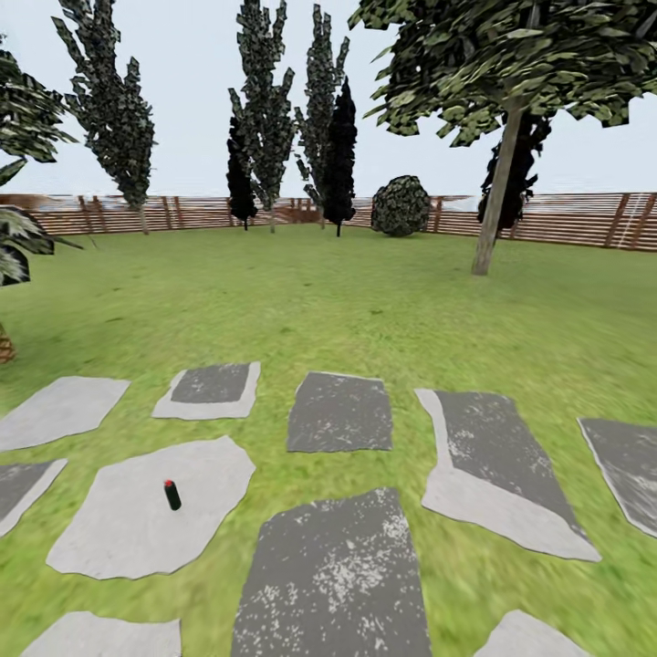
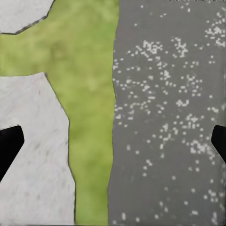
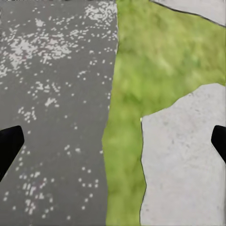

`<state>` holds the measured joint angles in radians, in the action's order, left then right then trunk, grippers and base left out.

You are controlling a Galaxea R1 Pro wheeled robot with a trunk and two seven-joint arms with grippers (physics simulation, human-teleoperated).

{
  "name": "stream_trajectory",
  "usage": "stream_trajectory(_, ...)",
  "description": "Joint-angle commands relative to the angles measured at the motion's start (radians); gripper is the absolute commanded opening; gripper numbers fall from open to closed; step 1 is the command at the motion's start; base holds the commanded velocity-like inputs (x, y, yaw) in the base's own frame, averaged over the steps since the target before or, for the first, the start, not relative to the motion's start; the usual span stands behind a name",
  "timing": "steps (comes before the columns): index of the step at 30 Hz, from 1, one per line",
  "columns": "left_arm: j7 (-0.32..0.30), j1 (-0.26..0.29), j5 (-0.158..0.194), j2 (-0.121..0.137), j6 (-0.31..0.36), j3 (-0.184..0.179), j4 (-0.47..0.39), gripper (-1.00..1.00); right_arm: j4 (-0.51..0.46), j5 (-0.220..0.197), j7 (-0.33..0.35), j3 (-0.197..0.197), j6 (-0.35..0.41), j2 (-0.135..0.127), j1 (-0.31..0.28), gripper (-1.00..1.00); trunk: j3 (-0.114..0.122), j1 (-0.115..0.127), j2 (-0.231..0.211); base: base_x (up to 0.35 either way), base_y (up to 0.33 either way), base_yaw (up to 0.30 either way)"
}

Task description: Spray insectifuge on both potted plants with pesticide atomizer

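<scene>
The pesticide atomizer [image 1: 172,494], a small dark bottle with a red top, stands upright on a pale stepping stone [image 1: 137,525] at the lower left of the head view, in the garden lawn [image 1: 328,301]. The potted plants are out of view. My left gripper [image 2: 113,146] is open over a strip of grass between a pale stone and a dark speckled stone, its black fingertips [image 2: 9,143] at the frame's edges with nothing between them. My right gripper [image 3: 113,146] is also open and empty above grass and two stones, its fingertips [image 3: 8,143] wide apart.
Several grey and pale stepping stones [image 1: 339,412] cross the lawn ahead. A tree trunk [image 1: 495,196] stands at right, a round dark bush [image 1: 400,206] and tall dark trees [image 1: 265,119] by the brown slatted fence [image 1: 584,219]. Palm fronds [image 1: 18,228] reach in at left.
</scene>
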<state>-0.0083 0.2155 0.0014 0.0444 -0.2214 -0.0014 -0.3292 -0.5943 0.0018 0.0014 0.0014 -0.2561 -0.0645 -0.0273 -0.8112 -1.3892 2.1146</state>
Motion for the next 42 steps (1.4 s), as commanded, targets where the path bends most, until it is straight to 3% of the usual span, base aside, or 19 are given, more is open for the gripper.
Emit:
stream_trajectory(1,-0.001,0.001,0.0,0.0,-0.003,0.0,0.001,1.0,0.001,0.0,0.0,0.0,-0.003,0.0,0.0,1.0,-0.001,0.0,0.0,0.088,-0.268,0.277)
stream_trajectory(34,-0.001,0.001,0.0,0.0,-0.004,0.0,0.001,1.0,0.0,-0.001,-0.008,-0.001,-0.002,0.001,0.0,1.0,-0.002,0.0,0.0,0.11,-0.227,0.278)
stream_trajectory(42,-0.001,0.001,0.0,0.0,-0.004,0.0,0.001,1.0,0.001,0.001,-0.007,-0.001,-0.002,0.018,0.0,1.0,-0.005,0.0,0.0,0.056,-0.035,0.276)
